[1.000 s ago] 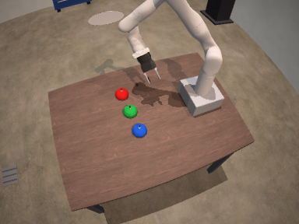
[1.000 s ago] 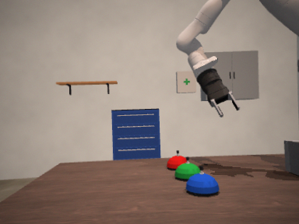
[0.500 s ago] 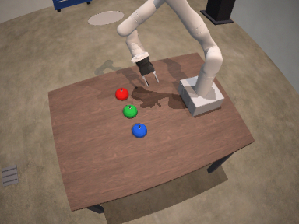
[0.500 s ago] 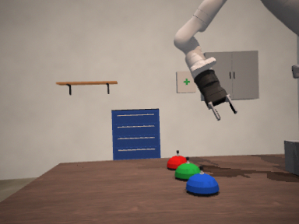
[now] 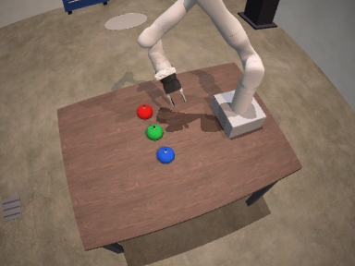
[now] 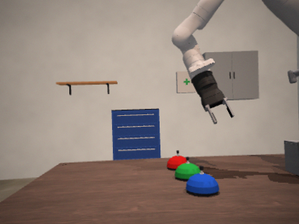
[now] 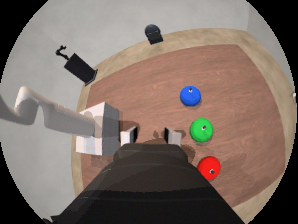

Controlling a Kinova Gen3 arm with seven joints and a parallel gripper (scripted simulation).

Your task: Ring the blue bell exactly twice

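Note:
Three dome bells stand in a row on the brown table. The blue bell [image 5: 165, 154] is nearest the front, the green bell [image 5: 154, 132] is in the middle and the red bell [image 5: 144, 111] is at the back. Each has a small dark button on top. In the side view the blue bell [image 6: 202, 183] is closest, then the green bell [image 6: 188, 170] and the red bell [image 6: 177, 162]. My gripper [image 5: 177, 99] [image 6: 220, 113] is open and empty, high above the table, behind and to the right of the red bell. In the wrist view the blue bell [image 7: 190, 95], green bell [image 7: 200, 129] and red bell [image 7: 209, 167] lie to the right of my fingers.
The arm's grey base block [image 5: 238, 114] stands on the table's right side. A blue drawer cabinet [image 6: 135, 134] and a wall shelf [image 6: 86, 83] are behind the table, off it.

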